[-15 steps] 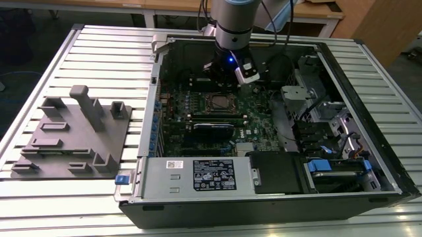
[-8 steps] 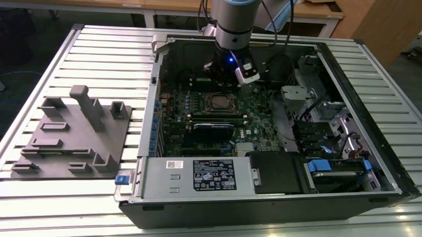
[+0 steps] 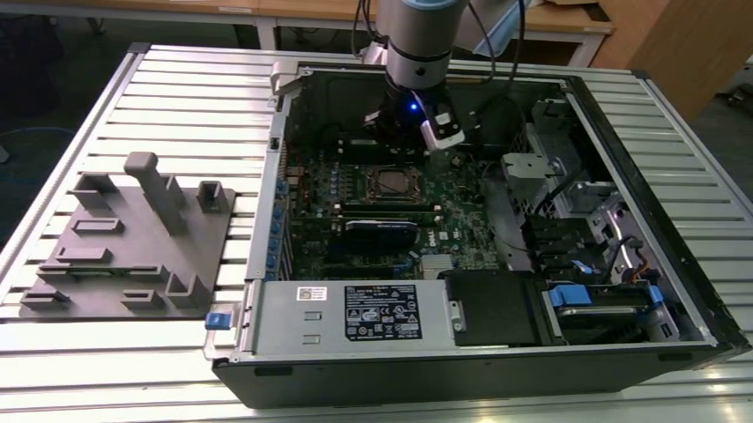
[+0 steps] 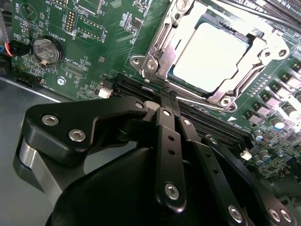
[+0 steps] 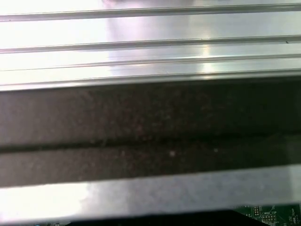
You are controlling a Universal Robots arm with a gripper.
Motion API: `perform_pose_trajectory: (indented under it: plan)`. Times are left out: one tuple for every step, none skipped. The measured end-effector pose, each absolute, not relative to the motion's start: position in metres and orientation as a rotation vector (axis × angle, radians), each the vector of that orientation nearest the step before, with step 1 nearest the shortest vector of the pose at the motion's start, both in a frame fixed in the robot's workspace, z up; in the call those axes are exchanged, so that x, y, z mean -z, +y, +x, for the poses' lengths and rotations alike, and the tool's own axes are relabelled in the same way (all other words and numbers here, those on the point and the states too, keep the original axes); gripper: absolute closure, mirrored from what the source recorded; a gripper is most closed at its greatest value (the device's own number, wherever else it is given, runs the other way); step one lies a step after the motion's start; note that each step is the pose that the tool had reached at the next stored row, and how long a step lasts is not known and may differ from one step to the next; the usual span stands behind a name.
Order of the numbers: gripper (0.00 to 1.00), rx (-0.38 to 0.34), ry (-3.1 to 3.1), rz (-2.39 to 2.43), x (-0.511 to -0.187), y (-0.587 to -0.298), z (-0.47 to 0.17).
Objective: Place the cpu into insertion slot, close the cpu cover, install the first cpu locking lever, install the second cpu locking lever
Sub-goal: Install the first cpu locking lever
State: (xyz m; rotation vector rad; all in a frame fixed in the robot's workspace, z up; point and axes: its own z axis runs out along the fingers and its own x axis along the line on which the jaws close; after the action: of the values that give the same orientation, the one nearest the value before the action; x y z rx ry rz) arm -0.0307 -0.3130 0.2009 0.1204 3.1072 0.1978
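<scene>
The cpu (image 4: pixel 210 52) lies flat in the insertion slot (image 3: pixel 392 182), near the middle of the green circuit board (image 4: pixel 94 56). The board is inside the open computer case (image 3: pixel 353 379), which takes up the half of the tabletop (image 3: pixel 189 97) on the exterior view's right. From where I stand, the cpu cover (image 4: pixel 164 37) looks to be down around the chip, with the pale metal top showing through its window. A thin locking lever (image 4: pixel 214 101) runs along the side of the frame nearest the pincer. I can't make out whether it is hooked under its catch.

The pincer (image 4: pixel 165 101) hangs just beside the socket, above the long black card slots (image 4: pixel 127 84). Its fingers are together with nothing between them. The arm (image 3: pixel 418 44) comes down over the far edge of the case. A grey fixture (image 3: pixel 130 238) sits on the other half of the tabletop, well apart from all this.

The chip looks seated and the cover closed, so I'd judge the work in hand is the levers. To do that well, the closed tips should bear on the lever's free end only. They should press it down and then sideways under its hook in one steady sweep. They should stay off the chip's top and off the small capacitors (image 4: pixel 275 123) crowded by the socket's corner. A slip there could skid across the board.
</scene>
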Motion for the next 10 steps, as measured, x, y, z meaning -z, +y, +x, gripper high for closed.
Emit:
perform_pose_trajectory:
  plan:
    - [0.9,-0.198,3.107,0.12,-0.2009,-0.313,-0.0305]
    - [0.9,-0.198,3.107,0.12,-0.2009,-0.313,-0.0303]
    - [0.9,-0.198,3.107,0.121,-0.2008,-0.313,-0.0303]
    - [0.9,-0.198,3.107,0.12,-0.2007,-0.313,-0.0302]
    - [0.9,-0.198,3.107,0.12,-0.2004,-0.313,-0.03]
    - [0.9,-0.198,3.107,0.12,-0.2003,-0.313,-0.0299]
    - [0.9,-0.198,3.107,0.12,-0.2002,-0.313,-0.0299]
    - [0.9,-0.198,3.107,0.12,-0.2001,-0.313,-0.0299]
    - [0.9,-0.198,3.107,0.12,-0.1999,-0.313,-0.0299]
    - [0.9,-0.198,3.107,0.12,-0.1997,-0.313,-0.0299]
